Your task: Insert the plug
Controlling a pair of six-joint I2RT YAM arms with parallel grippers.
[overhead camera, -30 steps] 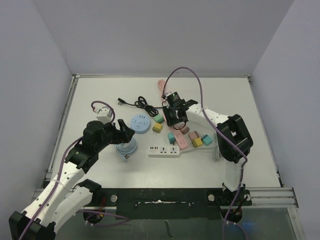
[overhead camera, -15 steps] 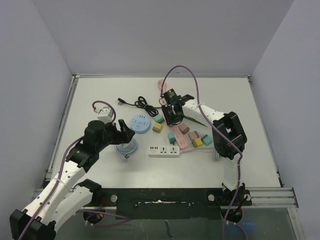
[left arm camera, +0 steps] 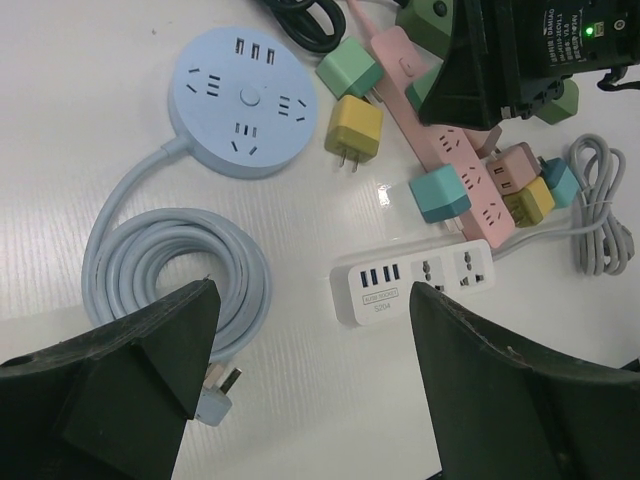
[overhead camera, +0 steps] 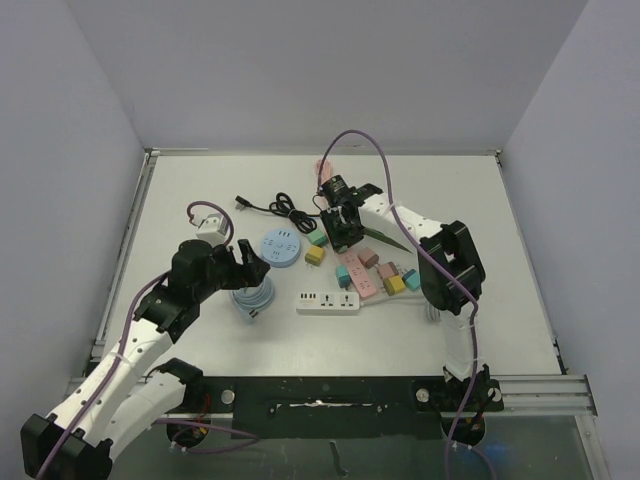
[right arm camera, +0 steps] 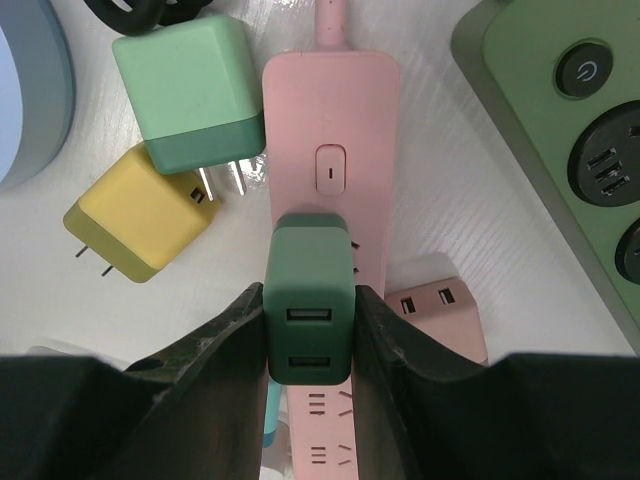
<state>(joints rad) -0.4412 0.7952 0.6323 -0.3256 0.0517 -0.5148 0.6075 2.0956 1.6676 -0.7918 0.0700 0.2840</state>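
My right gripper [right arm camera: 309, 330] is shut on a dark green USB charger plug [right arm camera: 308, 300], its two USB ports facing the camera. The plug hangs just over the pink power strip [right arm camera: 332, 170], near the strip's switch. In the top view the right gripper [overhead camera: 343, 222] sits over the pink strip [overhead camera: 357, 277] at mid-table. My left gripper [overhead camera: 243, 262] is open and empty, hovering above the coiled blue cable [left arm camera: 170, 270] and near the white power strip [left arm camera: 412, 283].
A mint green plug [right arm camera: 190, 90] and a yellow plug [right arm camera: 140, 222] lie left of the pink strip. A green power strip [right arm camera: 560, 130] lies to its right. A round blue socket [left arm camera: 243, 100], a black cable [overhead camera: 275, 208] and several coloured plugs [overhead camera: 395, 278] lie around.
My right gripper has turned a little in place over the pink strip, with the green plug in it. The left arm has barely shifted.
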